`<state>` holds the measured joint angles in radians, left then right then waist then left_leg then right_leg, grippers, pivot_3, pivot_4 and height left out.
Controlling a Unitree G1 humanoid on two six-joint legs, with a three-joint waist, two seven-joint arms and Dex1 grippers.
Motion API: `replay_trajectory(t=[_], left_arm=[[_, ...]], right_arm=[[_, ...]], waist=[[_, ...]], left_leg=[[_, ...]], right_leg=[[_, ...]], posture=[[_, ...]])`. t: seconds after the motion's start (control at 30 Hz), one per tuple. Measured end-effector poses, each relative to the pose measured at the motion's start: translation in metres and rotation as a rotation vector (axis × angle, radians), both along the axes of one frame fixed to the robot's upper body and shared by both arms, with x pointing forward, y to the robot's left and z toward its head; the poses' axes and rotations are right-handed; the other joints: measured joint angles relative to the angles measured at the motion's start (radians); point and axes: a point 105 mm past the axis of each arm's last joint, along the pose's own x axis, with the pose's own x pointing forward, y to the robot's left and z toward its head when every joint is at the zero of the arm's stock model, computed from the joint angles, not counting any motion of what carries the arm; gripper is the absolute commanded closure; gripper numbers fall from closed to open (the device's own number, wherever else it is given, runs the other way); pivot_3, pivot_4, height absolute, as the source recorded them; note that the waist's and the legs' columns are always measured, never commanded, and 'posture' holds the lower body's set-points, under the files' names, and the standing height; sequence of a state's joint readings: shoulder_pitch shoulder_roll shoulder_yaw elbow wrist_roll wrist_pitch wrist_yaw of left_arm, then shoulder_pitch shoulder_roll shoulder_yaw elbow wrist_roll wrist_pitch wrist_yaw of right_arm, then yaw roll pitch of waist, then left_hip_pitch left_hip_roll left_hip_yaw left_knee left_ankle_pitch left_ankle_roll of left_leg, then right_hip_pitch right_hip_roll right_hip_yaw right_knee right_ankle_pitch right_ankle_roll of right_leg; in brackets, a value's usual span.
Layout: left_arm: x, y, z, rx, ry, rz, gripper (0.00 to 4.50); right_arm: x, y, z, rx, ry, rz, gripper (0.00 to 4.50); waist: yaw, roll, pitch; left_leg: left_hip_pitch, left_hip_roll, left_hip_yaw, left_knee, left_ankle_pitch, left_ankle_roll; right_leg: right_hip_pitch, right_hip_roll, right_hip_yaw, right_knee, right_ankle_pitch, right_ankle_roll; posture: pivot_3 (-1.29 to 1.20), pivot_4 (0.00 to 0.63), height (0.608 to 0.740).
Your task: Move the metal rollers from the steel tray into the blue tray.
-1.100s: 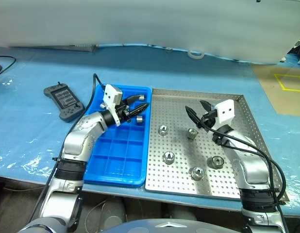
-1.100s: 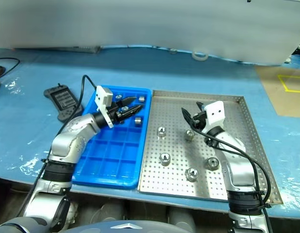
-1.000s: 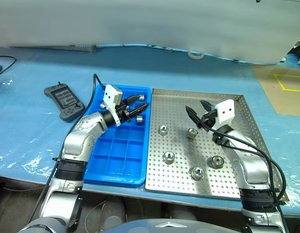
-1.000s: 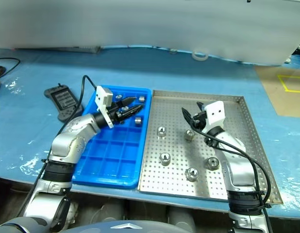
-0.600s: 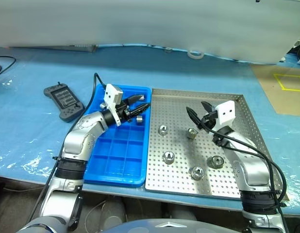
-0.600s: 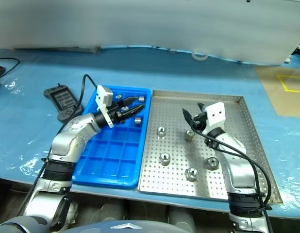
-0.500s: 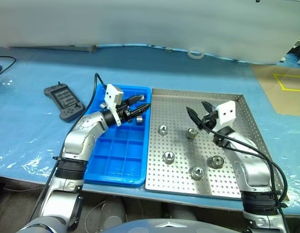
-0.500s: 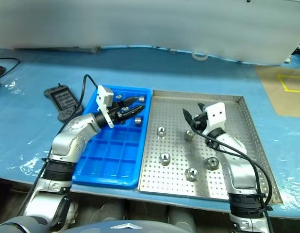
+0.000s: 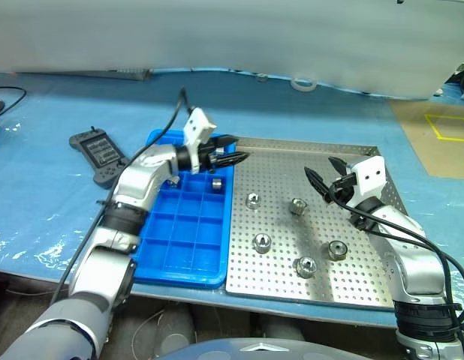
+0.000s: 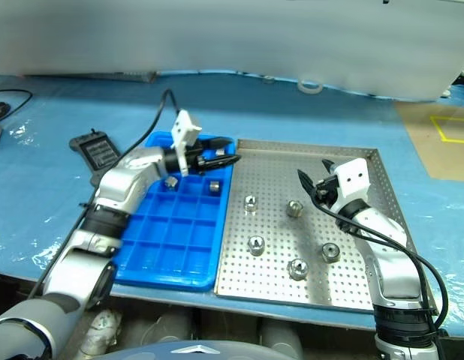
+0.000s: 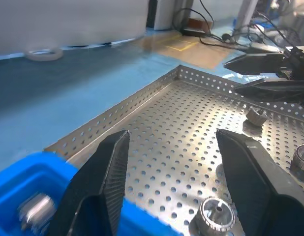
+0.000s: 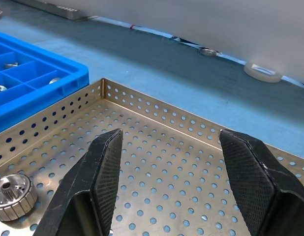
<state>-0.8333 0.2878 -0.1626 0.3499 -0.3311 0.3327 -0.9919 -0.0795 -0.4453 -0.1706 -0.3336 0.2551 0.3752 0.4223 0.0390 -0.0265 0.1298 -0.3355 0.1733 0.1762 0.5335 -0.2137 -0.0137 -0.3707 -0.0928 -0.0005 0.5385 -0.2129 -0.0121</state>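
Metal rollers still lie five strong on the steel tray [image 9: 367,225], with a few in the far cells of the blue tray [image 9: 183,247]. Since a second ago the left gripper [image 9: 230,159] has shifted slightly from those cells to over the far end of the trays' shared edge, jaws apart and empty. The right gripper [image 9: 327,181] hovers open over the steel tray. Another pickup likely comes next, perhaps the nearest roller [image 9: 253,200].

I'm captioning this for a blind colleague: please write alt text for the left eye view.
Five metal rollers lie on the steel tray, beside the blue tray, which holds a roller. The left end effector hangs open over the trays' shared edge; the right end effector is open above the steel tray.
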Motion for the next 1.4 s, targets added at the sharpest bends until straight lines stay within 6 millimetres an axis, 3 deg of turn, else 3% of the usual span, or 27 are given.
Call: replay_trajectory(t=[0.1,0.17,0.27,0.37,0.43,0.63,0.8,1.23,1.37,1.4], left_arm=[[0.005,-0.032,0.018,0.120,-0.038,-0.109,1.52],[0.008,-0.047,0.016,0.286,-0.078,-0.152,1.52],[0.015,-0.048,-0.017,0.541,-0.051,-0.155,1.52],[0.009,-0.047,-0.053,0.683,0.024,-0.219,1.52],[0.007,-0.048,-0.066,0.736,0.042,-0.237,1.52],[-0.004,-0.052,-0.077,0.770,0.080,-0.318,1.52],[-0.011,-0.041,-0.093,0.812,0.113,-0.367,1.52],[-0.006,-0.046,-0.103,0.880,0.067,-0.302,1.52],[-0.005,-0.047,-0.106,0.872,0.070,-0.283,2.38],[-0.004,-0.047,-0.106,0.873,0.066,-0.279,2.38]], right_arm=[[0.001,0.005,-0.002,-0.003,0.004,0.007,1.23],[0.001,0.006,-0.003,-0.005,0.006,0.002,1.23],[0.001,0.005,-0.003,-0.007,0.003,-0.009,1.23],[-0.002,0.001,-0.011,-0.004,0.021,-0.040,1.23],[-0.004,0.001,-0.015,0.006,0.027,-0.057,1.23],[-0.011,0.008,-0.018,0.023,0.017,-0.084,1.23],[-0.017,0.005,-0.025,0.014,0.032,-0.110,1.23],[-0.018,0.009,-0.027,0.014,0.022,-0.116,1.23],[-0.018,0.010,-0.028,0.019,0.023,-0.115,1.19],[-0.018,0.011,-0.028,0.021,0.023,-0.114,1.19]], waist=[[-0.003,0.000,0.000],[-0.005,0.000,0.000],[-0.016,0.001,-0.001],[-0.024,0.001,0.000],[-0.025,0.001,0.000],[-0.025,0.001,0.000],[-0.028,0.001,0.000],[-0.026,0.005,-0.003],[-0.026,0.006,-0.005],[-0.027,0.006,-0.006]], left_leg=[[0.000,0.000,0.000,0.001,0.001,0.004],[0.001,-0.001,0.000,0.001,0.001,0.005],[0.001,-0.001,-0.001,0.001,0.000,0.006],[-0.001,-0.001,-0.001,0.001,0.000,0.006],[-0.001,-0.001,-0.001,0.002,0.000,0.006],[0.000,0.000,0.000,0.002,-0.001,0.007],[0.001,0.000,0.000,0.002,-0.001,0.008],[0.003,-0.002,0.000,0.002,-0.006,0.009],[0.002,-0.003,0.000,0.002,-0.006,0.009],[0.002,-0.003,0.000,0.002,-0.006,0.009]], right_leg=[[0.000,0.000,0.000,0.000,0.000,0.000],[0.001,0.000,0.001,0.000,0.000,0.000],[0.001,-0.001,0.001,0.000,0.000,0.000],[0.000,-0.001,0.001,-0.001,0.000,0.000],[0.000,-0.001,0.001,0.000,0.000,0.000],[0.001,-0.002,0.001,-0.001,0.000,-0.001],[0.001,-0.003,0.001,-0.001,0.000,-0.001],[0.008,-0.007,0.001,-0.003,-0.001,0.000],[0.007,-0.007,0.001,-0.004,-0.001,0.001],[0.007,-0.007,0.001,-0.004,-0.001,0.001]], posture=[[-0.16,0.150,0.740],[-0.17,0.150,0.740],[-0.20,0.150,0.740],[-0.22,0.150,0.740],[-0.24,0.150,0.740],[-0.27,0.150,0.740],[-0.27,0.150,0.740],[-0.28,0.150,0.740],[-0.28,0.150,0.740],[-0.28,0.150,0.740]])
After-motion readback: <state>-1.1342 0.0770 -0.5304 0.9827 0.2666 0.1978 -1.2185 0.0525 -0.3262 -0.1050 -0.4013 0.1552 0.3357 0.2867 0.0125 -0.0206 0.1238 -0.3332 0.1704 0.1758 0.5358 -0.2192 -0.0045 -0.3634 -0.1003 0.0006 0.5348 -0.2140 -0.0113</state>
